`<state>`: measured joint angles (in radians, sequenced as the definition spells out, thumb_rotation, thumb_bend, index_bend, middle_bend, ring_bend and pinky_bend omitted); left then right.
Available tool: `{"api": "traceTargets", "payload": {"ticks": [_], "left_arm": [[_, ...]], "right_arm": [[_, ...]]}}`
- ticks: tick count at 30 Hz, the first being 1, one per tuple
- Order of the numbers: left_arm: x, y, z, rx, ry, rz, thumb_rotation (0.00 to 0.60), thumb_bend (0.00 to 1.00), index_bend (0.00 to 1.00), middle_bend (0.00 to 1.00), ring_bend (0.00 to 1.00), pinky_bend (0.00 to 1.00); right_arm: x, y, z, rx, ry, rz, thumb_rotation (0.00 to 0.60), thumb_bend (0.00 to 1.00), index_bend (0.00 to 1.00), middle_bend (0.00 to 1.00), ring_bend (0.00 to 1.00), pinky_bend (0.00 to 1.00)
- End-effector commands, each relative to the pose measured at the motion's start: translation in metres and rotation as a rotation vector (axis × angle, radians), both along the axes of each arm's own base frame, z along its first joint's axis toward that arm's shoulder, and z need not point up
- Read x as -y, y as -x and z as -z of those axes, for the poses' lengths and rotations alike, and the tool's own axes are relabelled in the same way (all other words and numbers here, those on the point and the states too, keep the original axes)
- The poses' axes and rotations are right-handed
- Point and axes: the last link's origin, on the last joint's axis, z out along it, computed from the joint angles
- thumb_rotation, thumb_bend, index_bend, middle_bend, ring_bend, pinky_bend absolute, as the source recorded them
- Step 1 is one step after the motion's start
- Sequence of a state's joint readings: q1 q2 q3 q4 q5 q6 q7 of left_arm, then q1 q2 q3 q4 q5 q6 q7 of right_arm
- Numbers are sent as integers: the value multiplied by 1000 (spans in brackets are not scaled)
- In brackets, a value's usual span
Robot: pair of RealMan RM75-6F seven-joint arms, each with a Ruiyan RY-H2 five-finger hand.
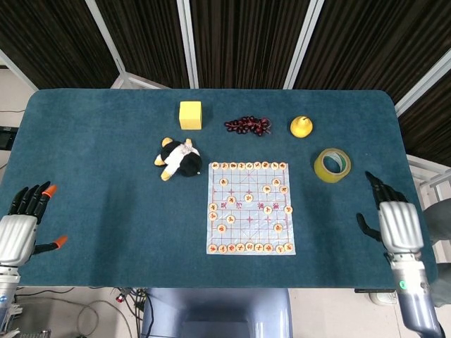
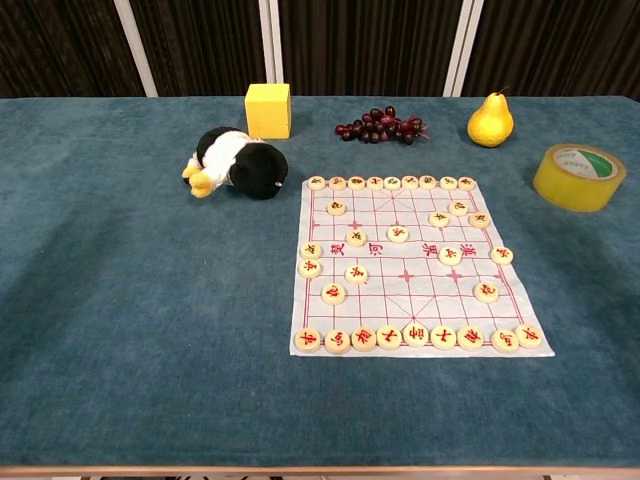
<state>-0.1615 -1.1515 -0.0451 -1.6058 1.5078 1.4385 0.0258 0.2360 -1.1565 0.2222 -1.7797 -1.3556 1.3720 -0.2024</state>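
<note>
Dark slatted wall panels (image 1: 246, 35) with pale frames stand behind. The teal felt table (image 1: 106, 141) fills the view; the cloth looks soft and grippy, so things likely won't slide much. The paper board (image 2: 420, 305) lies flat right of table centre and serves as the landmark. The left hand (image 1: 17, 229) is far left of the board at the table's near corner, fingers spread with orange tips, holding nothing. The right hand (image 1: 398, 225) is well right of the board over the table's edge, fingers partly curled and close together, thumb apart, also holding nothing. Only the head view shows the hands. The plush (image 1: 180, 159) lies on its side just off the board's far-left corner. The tape (image 1: 332, 165) lies flat right of the board's far edge and is the thing nearest the right hand, apart from it. Judgement: for a good grasp, come over the ring from the right side, keep the fingers wide until they straddle the rim, and avoid sweeping toward the board. The cube (image 1: 190, 115) is beyond the board to its left, the grapes (image 1: 247, 125) straight beyond it, and the pear (image 1: 301, 127) beyond its right corner. The pieces (image 2: 416, 337) are small discs in rows along both board ends, with some scattered mid-grid; they look easy to knock, and the thin sheet could shift.
</note>
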Motion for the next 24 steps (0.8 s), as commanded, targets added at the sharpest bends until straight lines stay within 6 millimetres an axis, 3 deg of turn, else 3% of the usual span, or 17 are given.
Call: {"api": "traceTargets", "payload": {"ticks": [1,6,10,19,21,24], "left_arm": [[-1,0,1,0,1,-1,600,0,0,0,0,0],[-2,0,1,8,2,-9,600,0,0,0,0,0],[-2,0,1,14,3,-13,600,0,0,0,0,0],[-4,1,1,16,6,-15,600,0,0,0,0,0],[-4,1,1,18,8,-14,600,0,0,0,0,0],[-4,1,1,19,10,-13,600,0,0,0,0,0]], "right_arm": [[26,-26,0,-5,-20,-37,600,420,20,652,737,739],[54,-55,13,10,-83,-33,600,420,107,855,912,849],[69,-77,35,-9,-152,-24,600,419,182,940,985,883],[88,-101,95,-70,-281,24,600,418,284,978,1000,904],[90,-105,123,-100,-350,49,600,417,289,978,1000,909],[93,-107,141,-115,-362,79,600,417,290,978,1000,919]]}}
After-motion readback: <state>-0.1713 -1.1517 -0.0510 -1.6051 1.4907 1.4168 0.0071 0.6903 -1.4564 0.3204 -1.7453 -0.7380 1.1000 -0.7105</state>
